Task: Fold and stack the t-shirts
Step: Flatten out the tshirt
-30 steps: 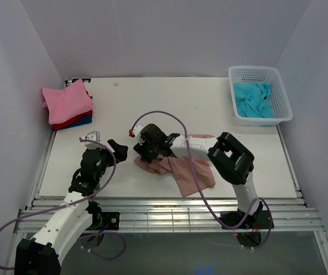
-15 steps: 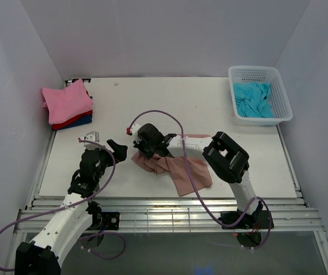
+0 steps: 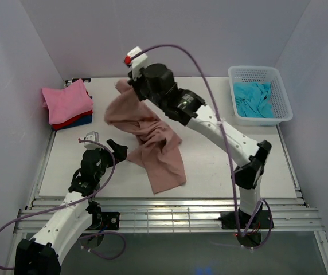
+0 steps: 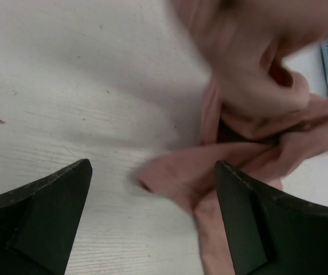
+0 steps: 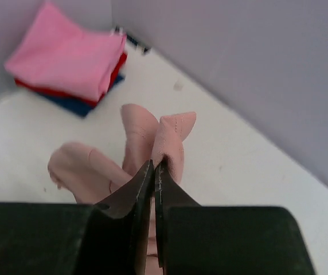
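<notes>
The large dusty rose-brown t-shirt [image 3: 152, 143] hangs from my right gripper [image 3: 128, 86], which is raised high over the table's back middle and shut on a pinch of its cloth [image 5: 172, 140]. Its lower part trails onto the table toward the front. My left gripper [image 3: 104, 143] stands open low at the front left, with a crumpled end of the shirt [image 4: 221, 166] lying just ahead of its fingers and touching neither. A folded stack sits at the back left: bright pink t-shirt [image 3: 66, 100] on top, red [image 3: 66, 121] and dark blue [image 3: 81, 121] under it.
A white lattice basket [image 3: 278, 86] at the back right holds a turquoise t-shirt [image 3: 254, 100]. Grey walls close in the left, back and right. A metal rail [image 3: 164, 203] runs along the table's near edge.
My right gripper shut on the rose-brown shirt down on the table, then swung up and back, lifting the shirt with it. The left arm stayed still and open.
</notes>
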You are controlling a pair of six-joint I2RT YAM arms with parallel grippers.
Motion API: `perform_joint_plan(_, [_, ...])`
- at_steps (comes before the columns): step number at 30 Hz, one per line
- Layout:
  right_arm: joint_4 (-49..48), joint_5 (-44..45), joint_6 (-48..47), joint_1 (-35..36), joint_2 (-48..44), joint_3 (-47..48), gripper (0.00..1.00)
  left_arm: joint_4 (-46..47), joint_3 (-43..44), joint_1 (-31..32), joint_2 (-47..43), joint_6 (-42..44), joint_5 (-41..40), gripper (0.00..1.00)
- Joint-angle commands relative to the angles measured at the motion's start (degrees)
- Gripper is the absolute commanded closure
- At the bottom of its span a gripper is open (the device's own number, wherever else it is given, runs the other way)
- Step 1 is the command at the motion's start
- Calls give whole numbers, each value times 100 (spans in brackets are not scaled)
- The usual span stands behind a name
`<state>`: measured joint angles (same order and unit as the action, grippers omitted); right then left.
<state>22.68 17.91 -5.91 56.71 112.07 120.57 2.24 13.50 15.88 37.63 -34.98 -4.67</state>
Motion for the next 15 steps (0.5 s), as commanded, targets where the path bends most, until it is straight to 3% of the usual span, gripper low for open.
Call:
perform_joint_plan(1, [281, 695, -489, -19, -905, 959, 92, 163, 118, -6, -27, -140, 54, 2])
perform_joint_plan(6, [97, 1625, -753, -72, -2054, 241, 92, 128, 162, -6, -80, -202, 36, 2])
perform_joint_plan(11, [-149, 2549, -719, -388, -3120, -1464, 92, 75, 171, -6, -159, -333, 132, 2])
perform_joint_plan(15, [-141, 2937, -176, -862, -4102, -2931, 92, -30, 127, -6, -431, -430, 203, 2])
